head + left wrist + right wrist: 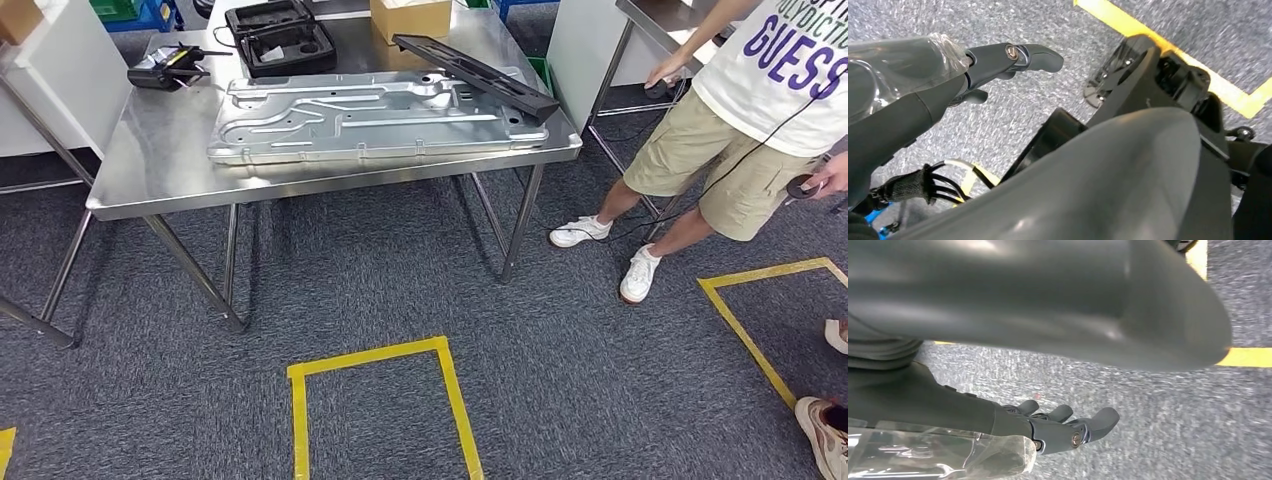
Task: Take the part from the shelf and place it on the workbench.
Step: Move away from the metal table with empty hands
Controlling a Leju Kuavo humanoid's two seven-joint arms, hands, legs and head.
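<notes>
A large pressed sheet-metal panel with raised ribs and cut-outs (375,118) lies flat on the stainless steel workbench (160,170), reaching across most of the bench's near half, its long edge running just inside the bench's front rim. A long narrow black plastic trim strip (475,75) rests at an angle over the panel's far right corner, one end sticking out past the bench's right edge. Behind the panel sit an open black moulded case (280,38), a brown cardboard box (410,17) and, toward the far left corner, a black and yellow handheld tool (165,68). Grey carpet (560,350) covers the floor in front of the bench, marked with a yellow tape rectangle (380,400) and a second yellow tape outline (745,320) further right. A person in a white printed T-shirt and khaki shorts (745,130) stands to the right of the bench, one hand held in the air beside a neighbouring metal table (650,25). In the left wrist view the left hand (998,65) hangs above the carpet, its dark fingers extended and holding nothing. In the right wrist view the right hand (1063,427) likewise hangs over the carpet, fingers loosely spread and lightly curved, with nothing in its grasp.
</notes>
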